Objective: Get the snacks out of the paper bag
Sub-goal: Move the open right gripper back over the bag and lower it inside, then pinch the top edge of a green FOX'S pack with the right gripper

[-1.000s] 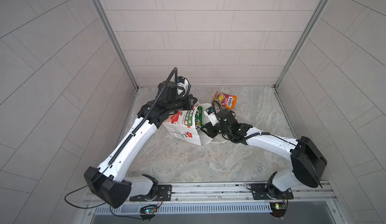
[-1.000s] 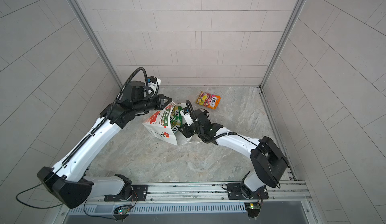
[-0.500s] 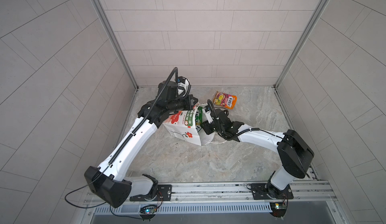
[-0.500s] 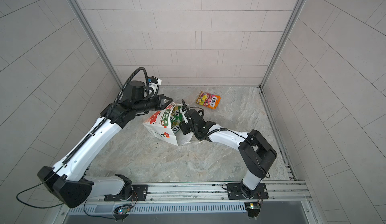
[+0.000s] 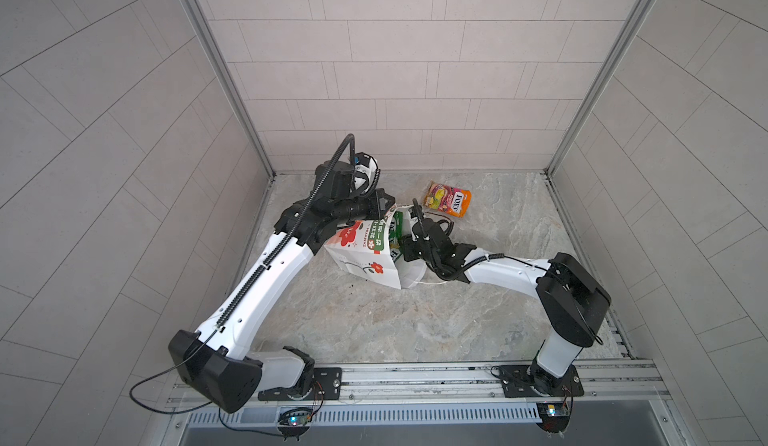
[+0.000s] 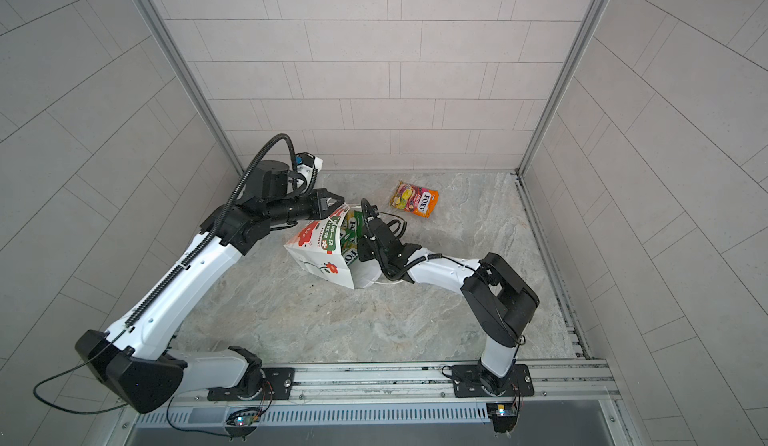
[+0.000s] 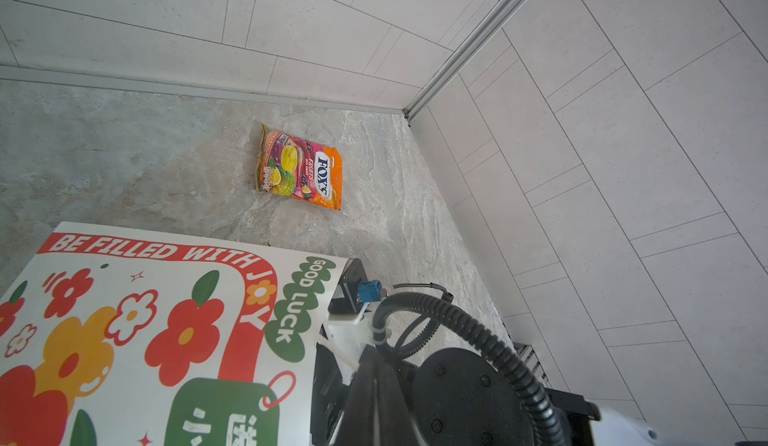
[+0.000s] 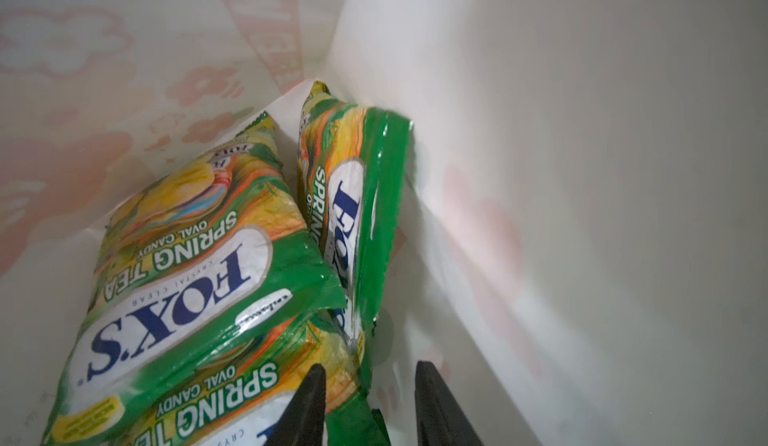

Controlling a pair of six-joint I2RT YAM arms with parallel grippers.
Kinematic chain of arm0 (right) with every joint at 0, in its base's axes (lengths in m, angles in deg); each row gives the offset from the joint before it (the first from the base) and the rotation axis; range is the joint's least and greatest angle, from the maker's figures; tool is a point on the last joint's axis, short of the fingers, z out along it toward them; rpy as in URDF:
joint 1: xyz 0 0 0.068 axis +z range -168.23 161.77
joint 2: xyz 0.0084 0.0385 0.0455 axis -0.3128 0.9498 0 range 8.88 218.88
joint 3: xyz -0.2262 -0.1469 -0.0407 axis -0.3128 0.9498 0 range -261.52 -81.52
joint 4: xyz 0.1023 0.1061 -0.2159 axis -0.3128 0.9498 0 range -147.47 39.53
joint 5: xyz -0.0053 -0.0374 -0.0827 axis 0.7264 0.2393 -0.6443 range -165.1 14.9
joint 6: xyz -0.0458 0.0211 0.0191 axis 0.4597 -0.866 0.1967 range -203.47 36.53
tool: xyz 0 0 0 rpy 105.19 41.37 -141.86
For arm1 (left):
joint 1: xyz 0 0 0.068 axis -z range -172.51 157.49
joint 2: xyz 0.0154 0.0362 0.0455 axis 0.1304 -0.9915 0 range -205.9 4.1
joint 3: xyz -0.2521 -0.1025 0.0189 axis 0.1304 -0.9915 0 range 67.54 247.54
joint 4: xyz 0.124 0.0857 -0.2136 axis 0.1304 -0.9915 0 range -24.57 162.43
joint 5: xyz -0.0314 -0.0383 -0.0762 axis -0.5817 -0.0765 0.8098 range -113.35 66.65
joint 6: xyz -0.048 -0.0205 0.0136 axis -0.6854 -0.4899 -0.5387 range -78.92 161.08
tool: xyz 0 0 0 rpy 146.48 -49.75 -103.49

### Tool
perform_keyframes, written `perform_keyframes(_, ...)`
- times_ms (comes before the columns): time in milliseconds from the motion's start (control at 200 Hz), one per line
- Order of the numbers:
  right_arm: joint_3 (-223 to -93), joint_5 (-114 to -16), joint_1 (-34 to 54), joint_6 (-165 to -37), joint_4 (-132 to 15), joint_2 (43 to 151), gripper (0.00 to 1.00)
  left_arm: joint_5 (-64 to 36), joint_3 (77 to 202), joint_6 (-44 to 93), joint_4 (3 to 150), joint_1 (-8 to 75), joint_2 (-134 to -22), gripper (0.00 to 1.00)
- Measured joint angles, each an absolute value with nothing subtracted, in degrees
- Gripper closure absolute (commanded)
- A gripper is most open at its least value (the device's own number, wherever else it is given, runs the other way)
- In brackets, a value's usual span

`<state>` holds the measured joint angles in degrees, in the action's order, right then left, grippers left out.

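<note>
In both top views the paper bag (image 5: pixel 360 257) lies tipped on the desk (image 5: pixel 374 323), its mouth turned toward the right arm. The left hand (image 5: pixel 383 207) is closed tight on the bag's upper rim, holding the mouth up. Over the last second the right arm has pushed further in. Its elbow has swung toward the middle and its wrist now sits at the mouth, with the hand itself hidden inside. One snack is already out: the orange FOX'S Fruits packet (image 6: pixel 414 203) lies flat on the desk near the back wall, well apart from the bag.

From the left wrist, the bag's flowered panel fills the near corner and the orange FOX'S Fruits packet (image 7: pixel 300 166) lies beyond it. The left hand's own fingers show closed beside the panel.

From the right wrist, looking inside the bag, there are three green FOX'S Spring Tea packets (image 8: pixel 183 257). Two are stacked flat and one stands on edge against the paper wall. The right hand (image 8: pixel 370 365) is narrowly parted with a green corner between its fingers, not yet pinched as far as I can see. I'd judge a grasp is close. At least three snacks are left inside, and I cannot see whether more lie beneath.
</note>
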<state>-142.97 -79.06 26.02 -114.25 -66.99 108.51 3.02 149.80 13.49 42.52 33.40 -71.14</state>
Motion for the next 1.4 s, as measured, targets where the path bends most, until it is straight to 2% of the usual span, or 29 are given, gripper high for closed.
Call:
perform_keyframes(605,-146.60,-79.20,26.00,-115.87,-71.03,116.01,0.58,4.38,150.79,13.66,41.82,33.40,-72.15,1.00)
perform_keyframes(695,-146.92,-79.20,25.87,-115.83,-71.30,116.54,0.64,4.55,150.79,13.71,41.71,33.40,-72.15,1.00)
perform_keyframes(901,-147.97,-77.86,25.12,-114.67,-72.00,117.91,1.00,4.51,150.83,13.93,41.34,33.40,-72.21,1.00)
perform_keyframes(1156,-146.23,-75.35,24.38,-113.73,-73.22,116.88,1.00,4.05,150.90,14.15,40.57,33.40,-72.21,1.00)
perform_keyframes(1401,-141.88,-71.41,22.96,-112.46,-71.06,110.81,1.00,2.65,150.92,14.15,40.38,33.40,-72.21,1.00)
